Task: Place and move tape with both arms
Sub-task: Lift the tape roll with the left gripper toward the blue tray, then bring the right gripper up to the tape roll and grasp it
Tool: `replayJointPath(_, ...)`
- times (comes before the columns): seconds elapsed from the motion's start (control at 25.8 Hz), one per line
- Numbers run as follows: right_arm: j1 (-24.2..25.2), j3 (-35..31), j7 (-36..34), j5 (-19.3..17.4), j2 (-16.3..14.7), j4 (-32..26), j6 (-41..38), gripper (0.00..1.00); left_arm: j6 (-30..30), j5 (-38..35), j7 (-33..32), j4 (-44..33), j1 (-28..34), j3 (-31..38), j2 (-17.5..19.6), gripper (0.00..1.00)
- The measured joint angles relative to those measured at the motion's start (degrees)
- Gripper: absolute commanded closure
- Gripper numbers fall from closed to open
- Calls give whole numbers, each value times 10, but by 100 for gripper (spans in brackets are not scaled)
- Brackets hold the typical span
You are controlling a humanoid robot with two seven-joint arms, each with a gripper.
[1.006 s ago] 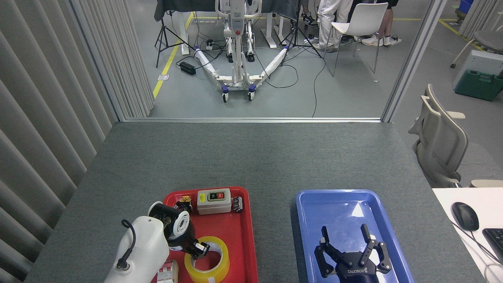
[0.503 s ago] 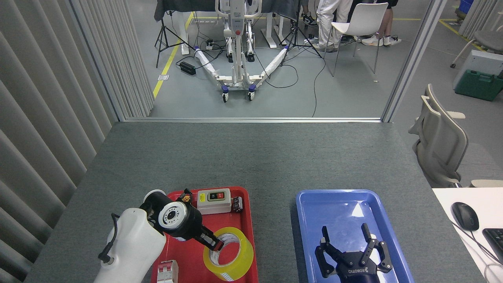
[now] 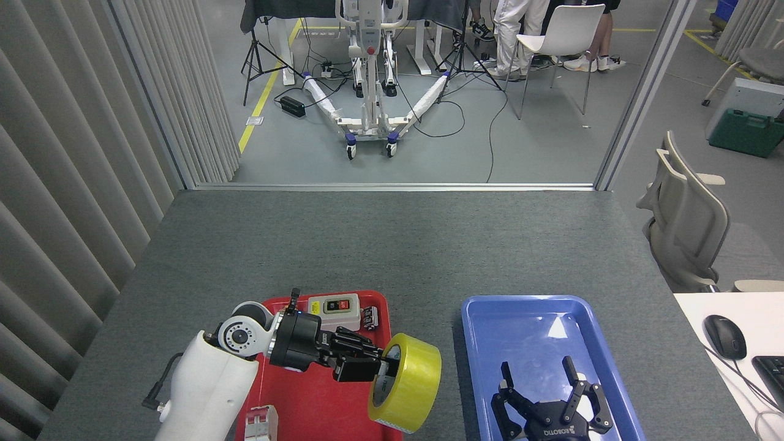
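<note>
1. Having swung rightward since the earlier frames: left gripper (image 3: 370,367), now carrying the tape (image 3: 405,381), lifted off the red tray (image 3: 318,404) and turned on edge.
2. Pinching the tape by its rim and core, fingers (image 3: 355,361) reaching into the hole.
3. Hanging over the tray's right edge, just short of the gap before the blue tray (image 3: 539,318).
4. Waiting low over the blue tray with fingers spread: right gripper (image 3: 548,404).
5. Judging progress: pickup done, transfer under way; handing over or setting down, plus any move by the right arm, probably still remaining.
</note>
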Motion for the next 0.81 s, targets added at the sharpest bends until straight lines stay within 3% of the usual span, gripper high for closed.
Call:
replayJointPath(0.46, 46, -77, -63, 0, -17, -43, -335, 0, -9, 43, 9, 127, -28, -10, -57, 100)
replayJointPath(0.81, 69, -109, -70, -4, -30, -72, -388, 0, -9, 70, 12, 181, -46, -11, -69, 100)
